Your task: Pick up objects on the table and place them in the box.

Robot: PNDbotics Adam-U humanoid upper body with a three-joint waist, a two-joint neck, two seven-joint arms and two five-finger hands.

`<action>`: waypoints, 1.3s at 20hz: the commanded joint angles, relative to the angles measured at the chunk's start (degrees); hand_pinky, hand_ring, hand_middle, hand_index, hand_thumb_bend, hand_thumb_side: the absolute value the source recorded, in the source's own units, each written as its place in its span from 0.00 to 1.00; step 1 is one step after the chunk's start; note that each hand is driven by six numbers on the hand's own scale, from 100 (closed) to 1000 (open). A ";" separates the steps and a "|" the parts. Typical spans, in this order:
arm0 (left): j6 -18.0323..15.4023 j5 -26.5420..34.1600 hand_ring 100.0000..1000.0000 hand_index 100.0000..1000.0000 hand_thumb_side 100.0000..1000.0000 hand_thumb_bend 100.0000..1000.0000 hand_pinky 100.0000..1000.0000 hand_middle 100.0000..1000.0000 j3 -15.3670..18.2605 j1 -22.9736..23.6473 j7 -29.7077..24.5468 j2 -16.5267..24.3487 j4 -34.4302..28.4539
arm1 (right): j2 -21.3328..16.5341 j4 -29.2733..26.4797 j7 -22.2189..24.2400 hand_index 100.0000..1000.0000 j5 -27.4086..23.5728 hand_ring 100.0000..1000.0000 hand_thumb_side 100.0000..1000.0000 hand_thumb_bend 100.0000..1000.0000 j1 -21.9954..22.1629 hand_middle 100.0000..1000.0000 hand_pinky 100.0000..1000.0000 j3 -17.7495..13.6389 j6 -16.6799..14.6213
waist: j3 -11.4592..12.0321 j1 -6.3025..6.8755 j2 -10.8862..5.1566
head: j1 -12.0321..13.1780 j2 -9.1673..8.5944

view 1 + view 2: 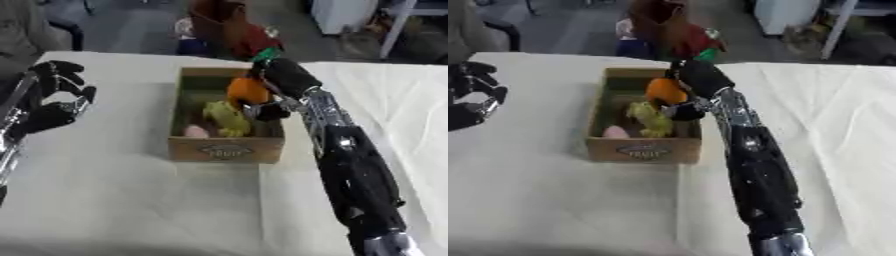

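A wooden box [226,148] stands in the middle of the white table. Inside lie a yellow-green object [227,118] and a pink one [196,131]. My right hand [282,80] reaches over the box's right wall, fingers curled round an orange object [247,91] held above the box's far half. A bit of green [267,53] shows at the top of the hand. My left hand [54,95] hovers at the table's left, apart from the box, fingers relaxed and holding nothing.
The white cloth [131,200] covers the table in front of the box and to its right. Beyond the far edge stand a brown and red shape [229,27] and some furniture on the floor.
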 commanded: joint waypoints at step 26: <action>-0.27 0.81 0.48 0.68 0.06 0.22 0.73 0.48 3.16 2.60 1.96 0.26 -1.63 | -13.94 -4.46 -1.05 0.91 -18.68 0.72 0.18 0.00 2.10 0.81 0.64 -5.84 6.86 | -0.41 -0.84 -0.84 | 0.62 0.26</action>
